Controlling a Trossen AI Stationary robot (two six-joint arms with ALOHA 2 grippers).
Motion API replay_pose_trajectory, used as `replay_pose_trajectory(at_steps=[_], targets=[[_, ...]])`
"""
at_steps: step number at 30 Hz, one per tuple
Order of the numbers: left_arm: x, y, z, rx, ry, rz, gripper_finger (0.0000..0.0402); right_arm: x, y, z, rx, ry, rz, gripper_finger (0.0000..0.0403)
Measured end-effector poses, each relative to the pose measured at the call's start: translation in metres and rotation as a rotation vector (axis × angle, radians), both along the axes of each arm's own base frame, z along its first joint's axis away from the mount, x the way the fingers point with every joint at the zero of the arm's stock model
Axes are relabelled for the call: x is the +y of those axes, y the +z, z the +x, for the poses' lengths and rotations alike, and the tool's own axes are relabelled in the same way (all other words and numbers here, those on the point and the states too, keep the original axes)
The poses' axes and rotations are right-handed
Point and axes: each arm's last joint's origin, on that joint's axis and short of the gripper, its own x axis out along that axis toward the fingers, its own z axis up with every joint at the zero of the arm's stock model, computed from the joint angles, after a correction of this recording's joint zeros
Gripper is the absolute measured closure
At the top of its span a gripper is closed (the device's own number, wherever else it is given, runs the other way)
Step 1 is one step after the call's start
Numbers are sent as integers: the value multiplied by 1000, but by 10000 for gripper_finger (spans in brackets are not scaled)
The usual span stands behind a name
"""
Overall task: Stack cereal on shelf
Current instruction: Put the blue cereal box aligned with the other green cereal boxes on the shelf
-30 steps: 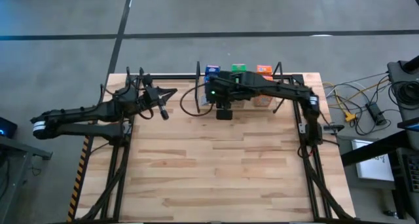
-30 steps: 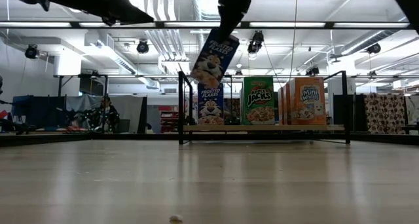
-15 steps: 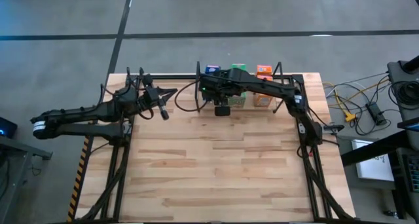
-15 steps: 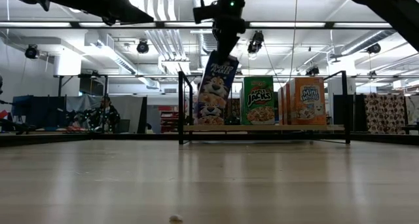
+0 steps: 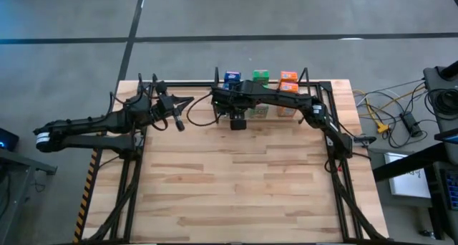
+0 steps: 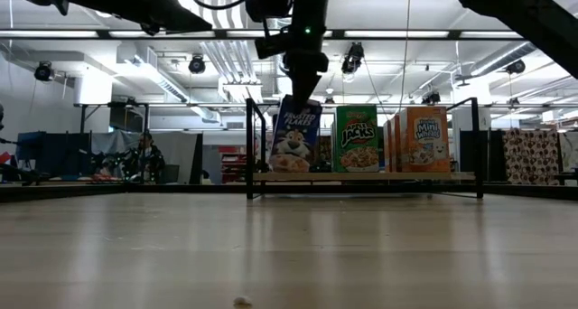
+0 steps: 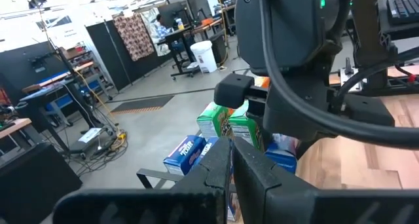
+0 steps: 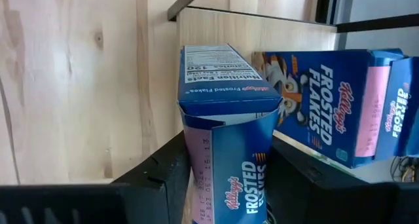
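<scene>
The table in front of me is mostly bare wood, and at its far edge stands the shelf, where nearly all the work sits already. Going by the low view, the green boxes and the orange boxes stand upright on the board in their own places, and from above I can make out blue, green and orange tops in a row along the back, though I cannot count every box from here. My right arm reaches across from the right side of the table to the shelf's blue end, and my right gripper is pinching a blue cereal box by its sides; in my wrist view the box is between my fingers, with another blue box standing just behind it on the board. In the low view the held box hangs a little tilted with its bottom at or just above the board, and I cannot tell whether it touches. I judge the task close to done: this blue box needs setting down and letting go, and I see no loose boxes on the table. My left gripper waits pressed together near the table's left edge, holding nothing.
</scene>
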Motion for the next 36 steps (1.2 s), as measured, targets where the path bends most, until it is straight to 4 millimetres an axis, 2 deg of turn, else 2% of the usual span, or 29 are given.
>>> replay_pose_trajectory(at_steps=[9, 21, 28, 36], targets=[[0, 0, 0, -1, 0, 0, 401, -8, 0, 4, -46, -19, -17, 204], [0, 0, 0, -1, 0, 0, 401, -14, 0, 3, -42, -3, -26, 174], [0, 0, 0, -1, 0, 0, 401, -13, 18, 1, -94, -4, -39, 166], [0, 0, 0, 0, 0, 0, 401, -9, 39, -12, -145, -34, -28, 190]])
